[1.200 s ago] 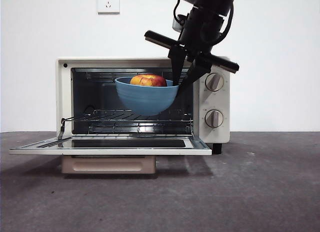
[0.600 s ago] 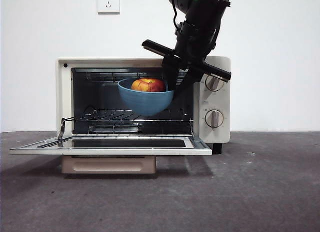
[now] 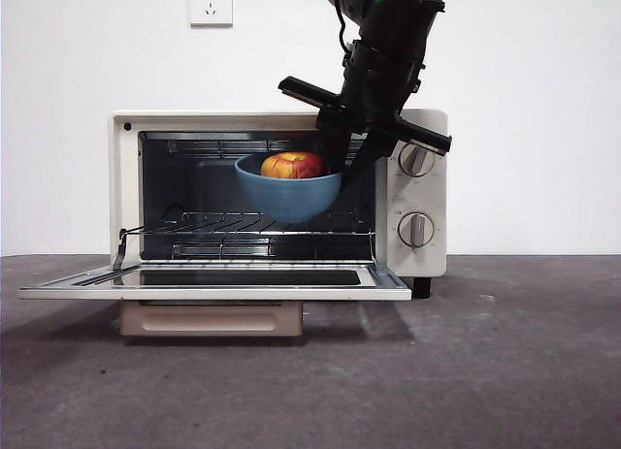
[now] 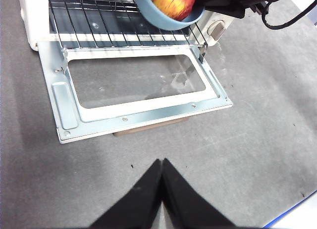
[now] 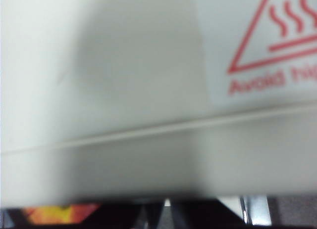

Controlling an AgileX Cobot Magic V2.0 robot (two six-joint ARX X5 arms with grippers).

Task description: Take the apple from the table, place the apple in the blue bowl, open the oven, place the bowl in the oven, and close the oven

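The table lay dark grey and speckled under everything. On it stood the oven, cream-white, with its door dropped flat and level toward the front view's camera, the glass pane facing up. Two grey knobs sat one above the other on the panel beside the cavity: upper knob, lower knob. The wire rack inside was bare beneath the bowl.

My right arm came in from above, large and dark. My right gripper stood at the cavity's mouth on the knob side, jaws clamped on the near rim of the bowl. The bowl hung inside the opening, above the rack and not touching it, roughly level. From the left wrist view the bowl showed over the front part of the rack, just behind the door hinge line.

The apple sat in the bowl, its red and yellow top showing above the rim.

The right wrist view was blurred and filled by the oven's white top, with a red warning triangle; only a strip of apple colour showed at its bottom edge.

My left gripper hung over the table well in front of the open door, jaws pressed together, holding nothing.
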